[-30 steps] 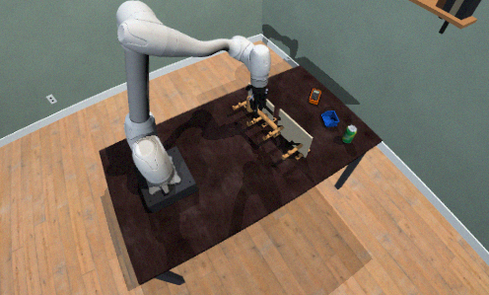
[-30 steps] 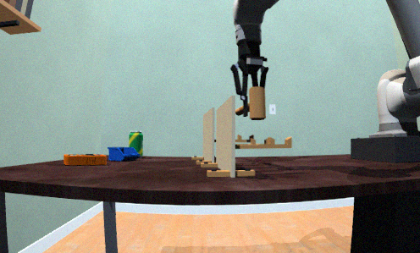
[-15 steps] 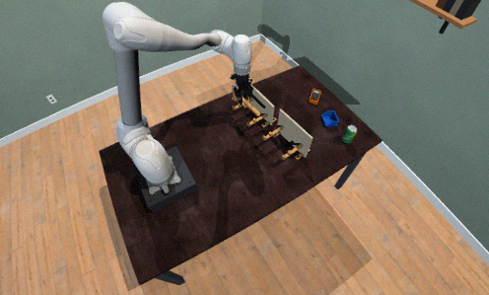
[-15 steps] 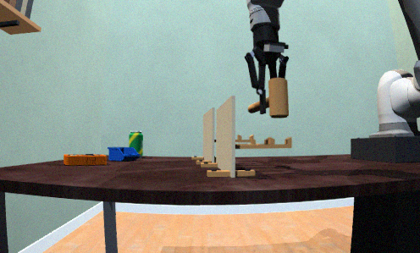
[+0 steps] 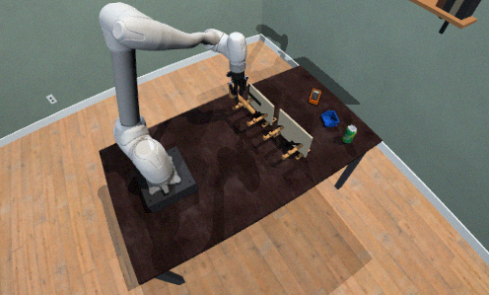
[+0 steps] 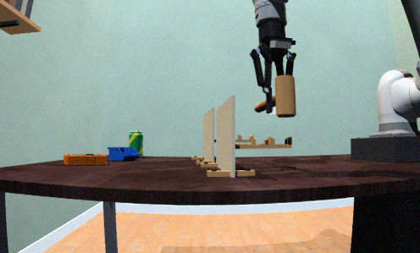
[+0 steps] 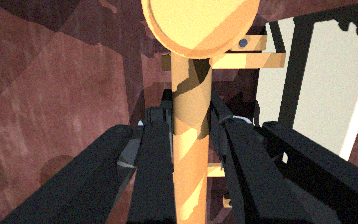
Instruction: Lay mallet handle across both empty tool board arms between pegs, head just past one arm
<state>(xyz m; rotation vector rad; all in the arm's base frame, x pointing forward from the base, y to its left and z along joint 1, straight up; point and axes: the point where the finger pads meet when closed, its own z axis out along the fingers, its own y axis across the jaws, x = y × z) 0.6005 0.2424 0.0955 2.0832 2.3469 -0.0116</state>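
Note:
My gripper (image 6: 271,101) is shut on the wooden mallet's handle (image 7: 191,150) and holds it level in the air, well above the tool boards' arms. The mallet's round head (image 6: 284,96) points away from the wrist and fills the top of the wrist view (image 7: 200,20). In the top view the gripper (image 5: 238,94) hangs over the far end of the farther tool board (image 5: 261,105). One of that board's wooden arms with a peg (image 7: 240,60) lies below the head. The nearer tool board (image 5: 296,132) stands beside it, with its arms (image 5: 292,152) pointing toward the robot.
An orange device (image 5: 314,96), a blue bin (image 5: 330,118) and a green can (image 5: 349,133) sit behind the boards near the table's right edge. The robot's base (image 5: 163,182) stands at the table's left side. A shelf (image 5: 434,4) hangs on the wall.

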